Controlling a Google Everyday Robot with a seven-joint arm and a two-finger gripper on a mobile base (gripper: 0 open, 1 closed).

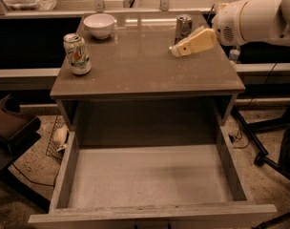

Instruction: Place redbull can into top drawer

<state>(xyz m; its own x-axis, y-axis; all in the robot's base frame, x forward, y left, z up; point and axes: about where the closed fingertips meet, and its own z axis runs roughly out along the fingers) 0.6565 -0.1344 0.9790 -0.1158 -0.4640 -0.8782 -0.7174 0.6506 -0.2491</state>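
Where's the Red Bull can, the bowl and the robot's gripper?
redbull can (184,19): camera view, its silver top.
white bowl (99,24): camera view, its inside.
gripper (176,50): camera view, its tip, beside the can.

Single view, taken from above and in front of the cabinet (145,61) and directed obliquely downward toward its rear edge. The open drawer (150,178) is framed nearest, along the lower border. The cabinet top is held at middle distance. The gripper (176,50) is seen at upper right, over the top, just in front of the redbull can (183,25).
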